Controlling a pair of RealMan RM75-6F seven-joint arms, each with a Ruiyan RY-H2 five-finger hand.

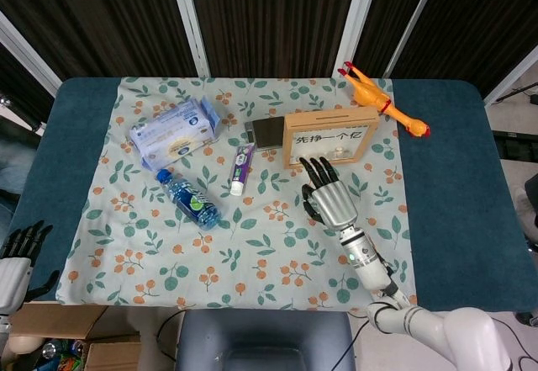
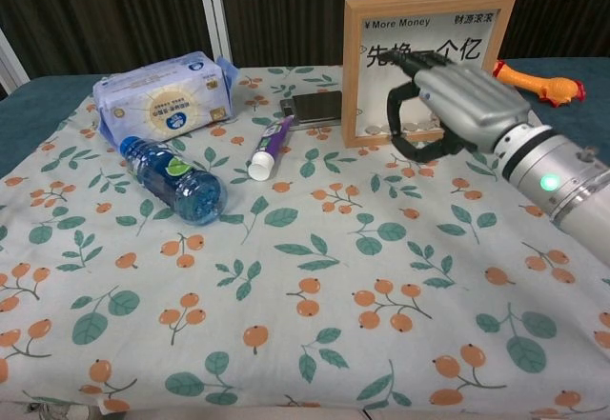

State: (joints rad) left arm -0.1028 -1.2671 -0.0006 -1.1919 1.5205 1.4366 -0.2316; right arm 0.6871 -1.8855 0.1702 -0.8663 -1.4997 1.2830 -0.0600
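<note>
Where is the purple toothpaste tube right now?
In the head view, the purple toothpaste tube lies mid-cloth, between the blue water bottle and the wooden picture frame.

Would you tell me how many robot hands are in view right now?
2. The right hand hangs open just in front of the wooden frame; the left hand sits off the table's near left corner, holding nothing.

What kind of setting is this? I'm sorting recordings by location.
Probably a staged tabletop test area, not a home: a table under a leaf-print cloth, dark curtain panels behind, and unrelated props laid out, such as a rubber chicken and a water bottle.
</note>
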